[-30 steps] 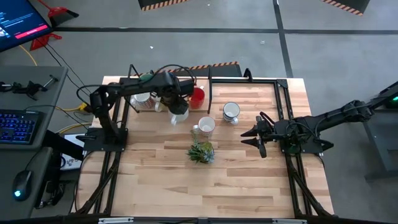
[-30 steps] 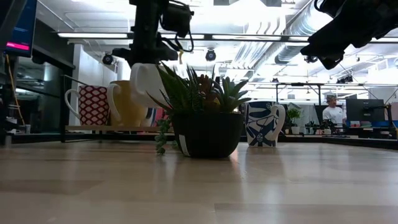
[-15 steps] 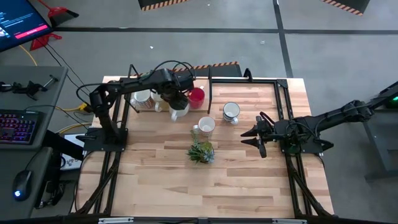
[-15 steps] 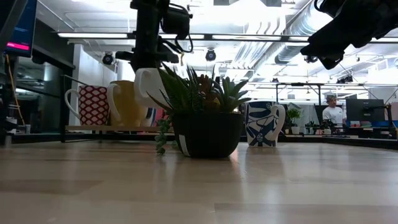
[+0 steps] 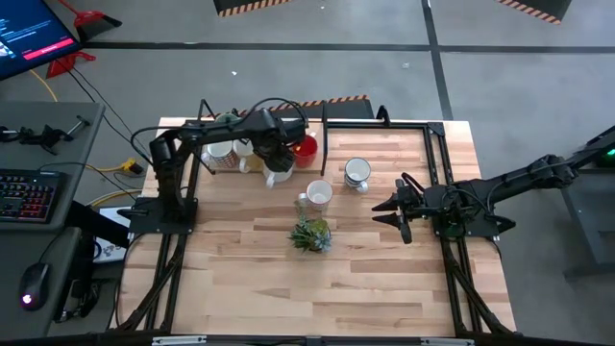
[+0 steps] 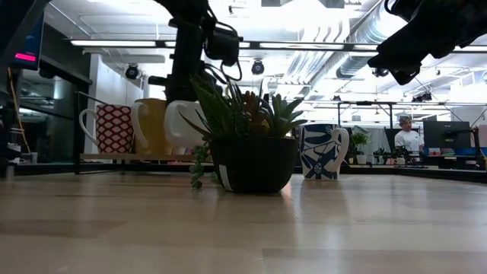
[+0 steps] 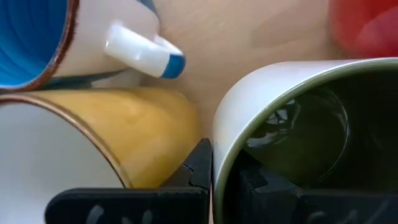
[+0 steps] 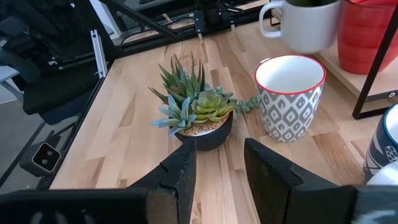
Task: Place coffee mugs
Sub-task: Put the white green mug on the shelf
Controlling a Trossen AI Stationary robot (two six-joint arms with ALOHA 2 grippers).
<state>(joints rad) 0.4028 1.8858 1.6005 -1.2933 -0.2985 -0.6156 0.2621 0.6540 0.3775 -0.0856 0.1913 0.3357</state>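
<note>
My left gripper (image 5: 273, 157) is shut on a white mug with a dark green inside (image 7: 292, 124), held low at the back of the table between a yellow mug (image 7: 143, 130) and a red mug (image 5: 305, 148). A blue-lined mug (image 7: 37, 43) stands behind the yellow one. A white mug with a red rim and grey pattern (image 8: 289, 99) and a blue-and-white mug (image 5: 356, 173) stand on their bases mid-table. My right gripper (image 8: 217, 165) is open above the table's right side, touching nothing. My left gripper holds the white mug by its rim (image 7: 219, 134), one finger (image 7: 249, 183) inside the mug and one (image 7: 198, 167) outside against the wall. The fingers come from above, pointing down. In the low view the mug (image 6: 183, 122) hangs upright, its base just above the shelf.
A small succulent in a dark pot (image 5: 310, 234) stands in the middle of the table, just in front of my right gripper. A red-patterned mug (image 6: 110, 128) sits on the low shelf (image 6: 114, 157) at the far left. Black frame rails (image 5: 325, 144) border the shelf area.
My left gripper has come down with the white mug and shifted slightly toward the table's far edge, bringing the mug from above the yellow mug's rim to level with it. The hold stayed the same. My right arm has kept still.
</note>
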